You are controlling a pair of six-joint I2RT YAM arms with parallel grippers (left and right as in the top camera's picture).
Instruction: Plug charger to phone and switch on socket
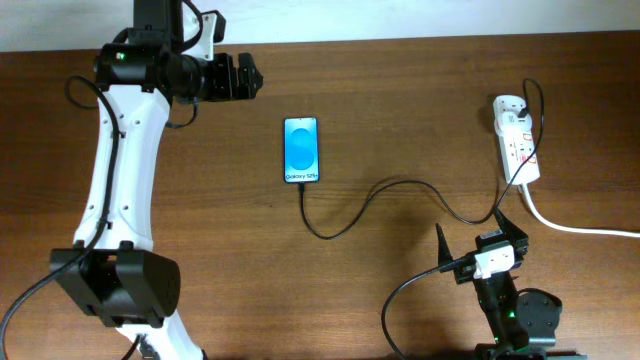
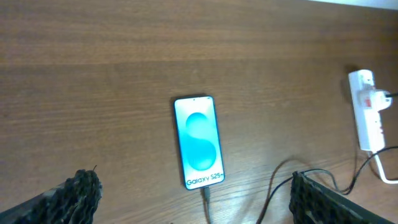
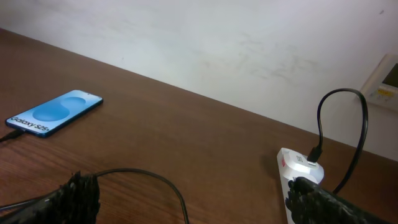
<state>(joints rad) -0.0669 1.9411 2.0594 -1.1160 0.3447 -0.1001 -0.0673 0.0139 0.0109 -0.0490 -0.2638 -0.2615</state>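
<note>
1. The phone [image 1: 302, 150] lies flat near the middle of the table [image 1: 400, 90], screen up and lit blue.
2. The charger [image 1: 400, 183] meets the phone's bottom edge with its tip, then loops across the wood to the socket [image 1: 517, 140] (the switch position is too small to read).
3. The socket lies near the table's right edge, well apart from the phone, and a white cord [image 1: 580, 228] runs from it off to the right.
4. The left gripper [image 1: 255, 78] hangs just left of the phone's top end, fingers spread wide and holding nothing.
5. The right gripper [image 1: 478, 232] sits below the socket, close to the charger's bend, fingers also wide apart and empty.
</note>
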